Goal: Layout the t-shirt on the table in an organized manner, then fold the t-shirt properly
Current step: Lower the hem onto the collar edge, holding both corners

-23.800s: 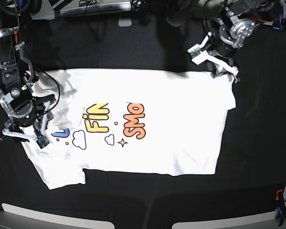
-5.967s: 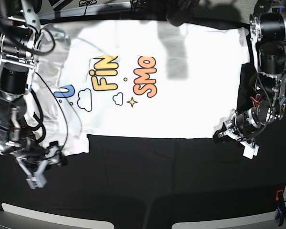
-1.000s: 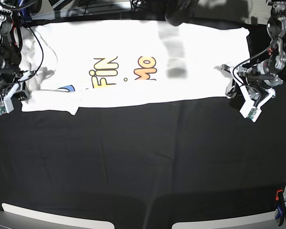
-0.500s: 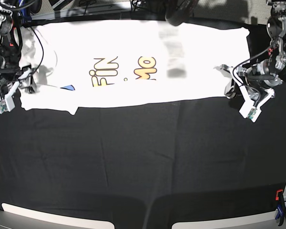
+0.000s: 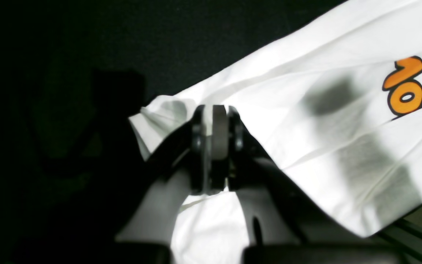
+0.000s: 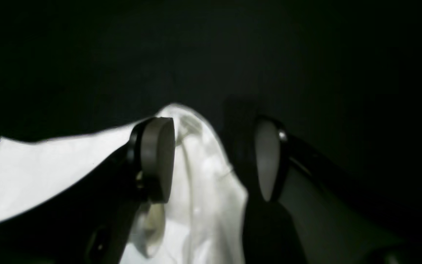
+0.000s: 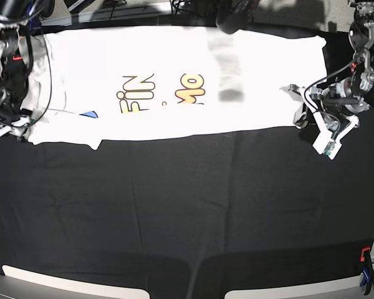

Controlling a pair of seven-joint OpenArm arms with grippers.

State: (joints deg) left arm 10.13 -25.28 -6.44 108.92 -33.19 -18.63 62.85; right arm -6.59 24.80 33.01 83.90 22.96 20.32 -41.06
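Observation:
The white t-shirt (image 7: 174,75) lies across the far part of the black table (image 7: 187,212), its near half doubled back so the yellow and orange letters are cut off at the fold. At the fold's right end my left gripper (image 7: 298,113) is shut on the cloth; the left wrist view shows its jaws (image 5: 215,124) pinching a white corner of the t-shirt (image 5: 324,110). At the left end my right gripper (image 7: 22,124) is open. In the right wrist view its pads (image 6: 156,157) stand apart either side of a loose hump of the t-shirt (image 6: 31,165), not gripping it.
An orange and blue clip (image 7: 364,268) sits on the table's near right edge. Cables and dark gear run along the far edge (image 7: 230,15). A pale strip (image 7: 50,283) marks the near edge.
My right gripper has opened and let go of the shirt's left corner, then drawn back a little toward the left edge. The left gripper has closed and moved a little up and across.

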